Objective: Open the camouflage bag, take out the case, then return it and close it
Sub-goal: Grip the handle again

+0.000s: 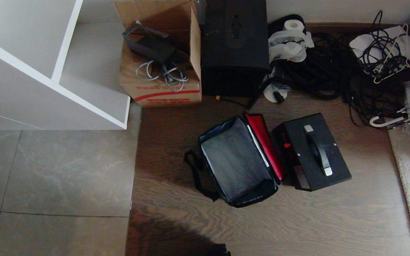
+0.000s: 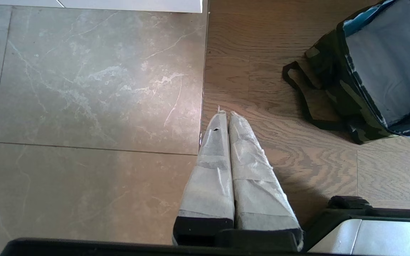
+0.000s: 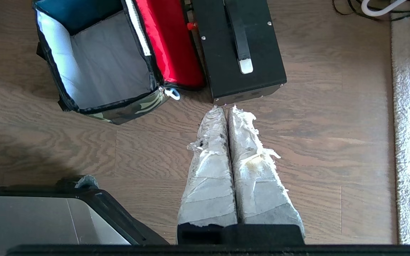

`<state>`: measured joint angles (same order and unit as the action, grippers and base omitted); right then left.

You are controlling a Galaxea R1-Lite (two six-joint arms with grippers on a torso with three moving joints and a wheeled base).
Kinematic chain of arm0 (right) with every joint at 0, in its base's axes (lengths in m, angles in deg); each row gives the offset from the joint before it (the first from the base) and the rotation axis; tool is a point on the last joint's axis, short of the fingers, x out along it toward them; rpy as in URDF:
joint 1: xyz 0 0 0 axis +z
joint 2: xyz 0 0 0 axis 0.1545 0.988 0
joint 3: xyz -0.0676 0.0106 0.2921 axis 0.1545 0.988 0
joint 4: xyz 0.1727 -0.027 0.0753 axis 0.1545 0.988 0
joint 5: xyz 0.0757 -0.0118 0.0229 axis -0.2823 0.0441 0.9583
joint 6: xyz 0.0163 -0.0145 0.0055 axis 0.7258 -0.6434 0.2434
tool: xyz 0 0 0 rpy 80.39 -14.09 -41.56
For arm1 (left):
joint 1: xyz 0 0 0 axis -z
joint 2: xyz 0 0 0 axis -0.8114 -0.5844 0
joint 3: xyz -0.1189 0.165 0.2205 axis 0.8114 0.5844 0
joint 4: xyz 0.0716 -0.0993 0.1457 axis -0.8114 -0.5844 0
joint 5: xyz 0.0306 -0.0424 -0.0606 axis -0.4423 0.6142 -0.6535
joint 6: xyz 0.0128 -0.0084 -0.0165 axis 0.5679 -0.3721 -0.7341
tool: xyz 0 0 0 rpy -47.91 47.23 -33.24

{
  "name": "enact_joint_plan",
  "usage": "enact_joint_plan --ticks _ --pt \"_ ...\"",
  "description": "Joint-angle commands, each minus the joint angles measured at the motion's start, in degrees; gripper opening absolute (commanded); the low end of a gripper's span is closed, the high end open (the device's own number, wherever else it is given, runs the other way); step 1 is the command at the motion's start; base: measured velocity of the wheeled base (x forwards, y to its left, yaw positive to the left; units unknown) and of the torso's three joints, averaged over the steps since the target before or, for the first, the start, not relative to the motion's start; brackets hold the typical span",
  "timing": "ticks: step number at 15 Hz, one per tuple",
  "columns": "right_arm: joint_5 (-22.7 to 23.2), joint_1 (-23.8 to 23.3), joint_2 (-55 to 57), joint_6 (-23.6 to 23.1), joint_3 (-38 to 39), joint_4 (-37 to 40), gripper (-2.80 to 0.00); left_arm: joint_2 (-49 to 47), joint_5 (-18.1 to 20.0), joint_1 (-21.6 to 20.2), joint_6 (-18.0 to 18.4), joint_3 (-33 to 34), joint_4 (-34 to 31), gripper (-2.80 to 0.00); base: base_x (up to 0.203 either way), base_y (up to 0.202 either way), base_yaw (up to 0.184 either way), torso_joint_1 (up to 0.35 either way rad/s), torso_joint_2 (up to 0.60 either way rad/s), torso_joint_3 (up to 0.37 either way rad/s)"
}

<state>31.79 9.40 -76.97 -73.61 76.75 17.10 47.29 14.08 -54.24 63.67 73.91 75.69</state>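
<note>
2 task things sit side by side on the wooden floor: 1 camouflage bag (image 1: 235,165) on the left, lid thrown open with its red lining standing against the neighbour, grey interior empty, and 1 case (image 1: 311,151) touching that lid on the right. So the case is already out, and my reading is that the step in hand is putting it back. Going left to right, the left gripper (image 2: 225,117) hangs over the seam where floor tile meets wood, jaws pressed together on nothing, with the bag off to its far right side. The right gripper (image 3: 226,110) hangs with jaws likewise shut and empty, its tips showing just short of the case's near end in its wrist view. That makes the right arm the nearer one. The case's long axis, and the 1 handle (image 1: 318,149) along its top, run roughly in line with those jaws, away from the robot, so they would probably need to open and come over the handle to grip it.
</note>
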Motion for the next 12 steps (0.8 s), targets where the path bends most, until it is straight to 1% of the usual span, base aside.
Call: enact_joint_plan --ticks 1,12 --pt "0.04 0.02 0.16 -0.02 0.00 0.00 -2.80 -0.06 0.00 0.00 -0.02 0.00 0.01 -2.80 0.000 0.000 0.000 0.000 0.00 0.000" --pt "0.04 0.02 0.16 -0.02 0.00 0.00 -2.80 -0.01 0.00 0.00 -0.02 0.00 0.01 -2.80 0.000 0.000 0.000 0.000 0.00 0.000"
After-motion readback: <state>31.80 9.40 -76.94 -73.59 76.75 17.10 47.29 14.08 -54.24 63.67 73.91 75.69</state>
